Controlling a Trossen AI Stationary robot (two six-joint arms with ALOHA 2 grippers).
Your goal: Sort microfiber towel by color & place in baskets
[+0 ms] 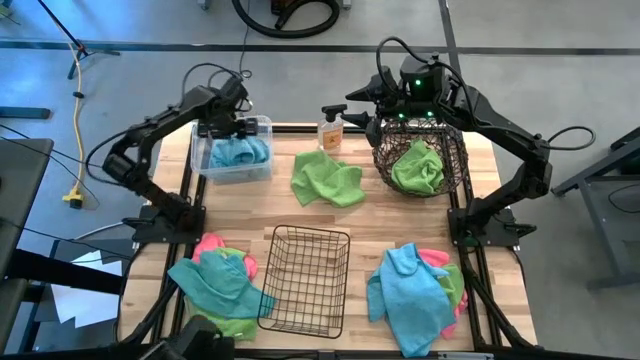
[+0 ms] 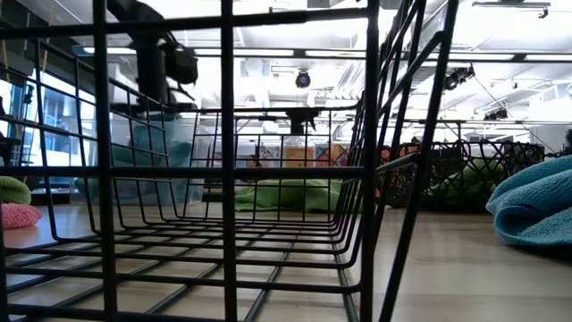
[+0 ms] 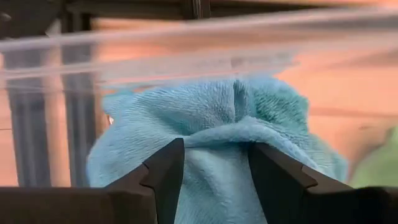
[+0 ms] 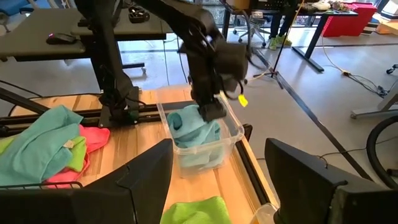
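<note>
A teal-blue towel (image 1: 238,152) lies bunched in the clear bin (image 1: 264,124) at the far left. My left gripper (image 1: 228,128) hangs over it, pointing down, open, with a raised fold of the towel (image 3: 214,127) between its fingers. My right gripper (image 1: 362,92) waits open and holding nothing, high beside the round wire basket (image 1: 455,150), which holds a lime green towel (image 1: 418,168). Another green towel (image 1: 325,180) lies on the table between bin and basket. The black wire-grid basket (image 1: 305,280) stands at the near middle. My left gripper comes from above into the bin's mouth (image 4: 210,111). Its open fingers (image 3: 165,177) stand on either side of the teal towel's raised fold. Whether they touch the cloth I cannot tell. The towel rests on the bin's floor.
Mixed piles of teal, pink and green towels lie at the near left (image 1: 215,285) and near right (image 1: 410,295) of the grid basket. An orange spray bottle (image 1: 331,128) stands at the far middle. Bare wood shows in front of the bin.
</note>
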